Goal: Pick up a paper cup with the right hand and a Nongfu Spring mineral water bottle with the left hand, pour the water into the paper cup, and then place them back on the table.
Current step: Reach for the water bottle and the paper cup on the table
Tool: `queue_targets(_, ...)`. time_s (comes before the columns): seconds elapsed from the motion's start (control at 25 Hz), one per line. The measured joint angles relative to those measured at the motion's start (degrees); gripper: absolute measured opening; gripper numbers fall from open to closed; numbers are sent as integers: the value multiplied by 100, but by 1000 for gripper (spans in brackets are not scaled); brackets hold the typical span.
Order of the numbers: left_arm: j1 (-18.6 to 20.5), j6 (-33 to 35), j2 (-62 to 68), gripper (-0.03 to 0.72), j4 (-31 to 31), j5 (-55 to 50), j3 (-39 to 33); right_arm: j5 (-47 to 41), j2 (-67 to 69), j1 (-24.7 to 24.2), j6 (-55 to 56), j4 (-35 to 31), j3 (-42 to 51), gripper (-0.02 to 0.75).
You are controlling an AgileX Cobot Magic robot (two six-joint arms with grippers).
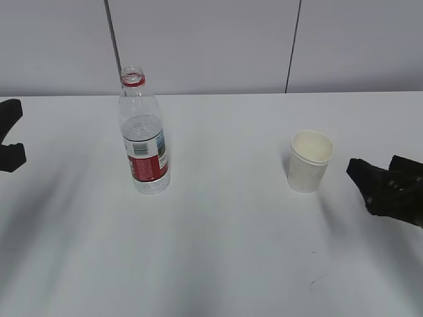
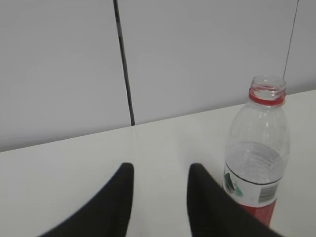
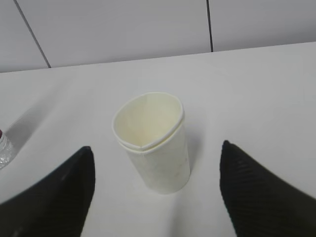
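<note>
The capless Nongfu Spring bottle [image 1: 143, 135] stands upright on the white table [image 1: 218, 251], left of centre, with clear water [image 1: 141, 129] up to about its shoulder. The white paper cup [image 1: 309, 162] stands upright and empty, right of centre. My left gripper [image 1: 16, 132] is open and empty at the far left edge, well apart from the bottle. In the left wrist view the gripper [image 2: 162, 170] is open and the bottle [image 2: 256, 173] stands ahead to its right. My right gripper [image 1: 373, 168] is open just right of the cup. In the right wrist view the cup [image 3: 163, 158] stands ahead, centred between the open gripper's [image 3: 156, 148] fingers, untouched.
A grey panelled wall [image 1: 211, 39] with dark vertical seams rises behind the table's far edge. A small dark scuff mark [image 1: 317, 282] lies on the table near the front right.
</note>
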State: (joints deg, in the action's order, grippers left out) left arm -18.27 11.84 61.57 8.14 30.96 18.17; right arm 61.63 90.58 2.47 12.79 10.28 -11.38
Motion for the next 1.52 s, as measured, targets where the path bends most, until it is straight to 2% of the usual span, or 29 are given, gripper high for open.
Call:
queue_targets(0.16, 0, 0, 0, 239, 0, 0, 0, 326, 654, 0, 29, 30, -60, 587)
queue_targets(0.64, 0, 5, 0, 239, 0, 0, 0, 371, 1566, 0, 80, 695, -538, 636)
queue_targets(1.52, 0, 5, 0, 239, 0, 0, 0, 392, 2953, 15, -253, 732, -2113, 638)
